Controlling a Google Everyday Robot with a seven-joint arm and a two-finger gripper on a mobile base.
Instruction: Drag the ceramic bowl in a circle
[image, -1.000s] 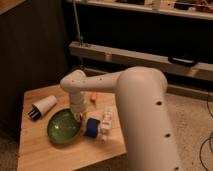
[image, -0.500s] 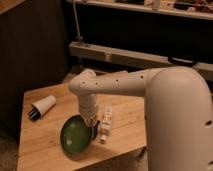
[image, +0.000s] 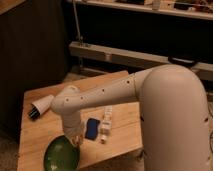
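The ceramic bowl, wide and glossy green inside, is held up at the front left edge of the wooden table and looks tilted toward the camera. My gripper points down at the bowl's upper right rim and is shut on it. The white arm reaches in from the right across the table's middle and hides part of the tabletop.
A white paper cup with a dark inside lies on its side at the table's left. A blue object and a small white box lie just right of the gripper. Metal shelving stands behind the table.
The gripper and the bowl have moved together toward the table's front left edge. The blue object and the white box now lie apart from the bowl. The cup has stayed put.
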